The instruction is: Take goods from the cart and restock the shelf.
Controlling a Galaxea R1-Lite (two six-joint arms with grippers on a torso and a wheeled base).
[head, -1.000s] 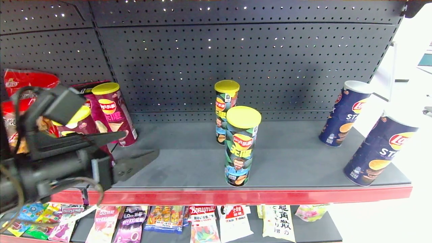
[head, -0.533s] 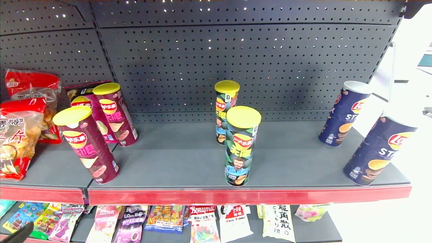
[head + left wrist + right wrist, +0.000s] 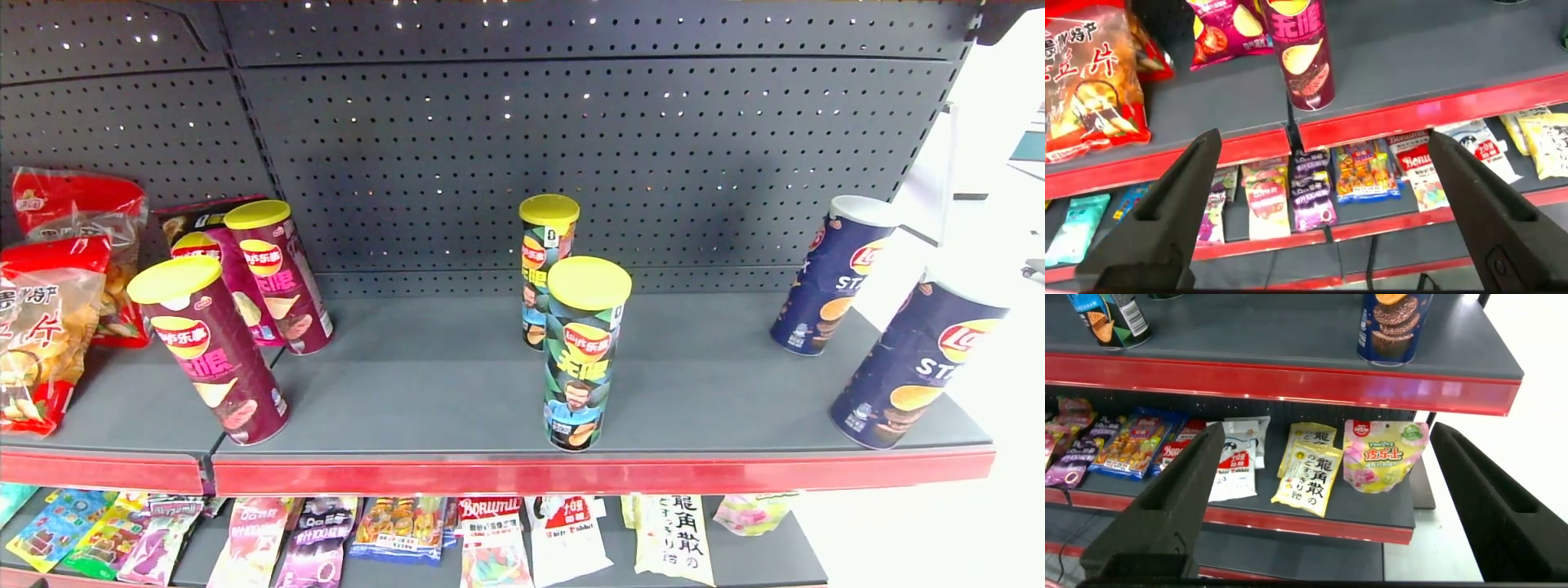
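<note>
A maroon can (image 3: 214,359), green-patterned can (image 3: 581,367), navy can (image 3: 918,367), red-edged shelf (image 3: 735,472).

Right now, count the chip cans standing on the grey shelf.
6. Left: front maroon can, rear maroon can. Middle: front green can, rear green can. Right: front blue can, rear blue can. One more may hide behind the maroon pair.
</note>
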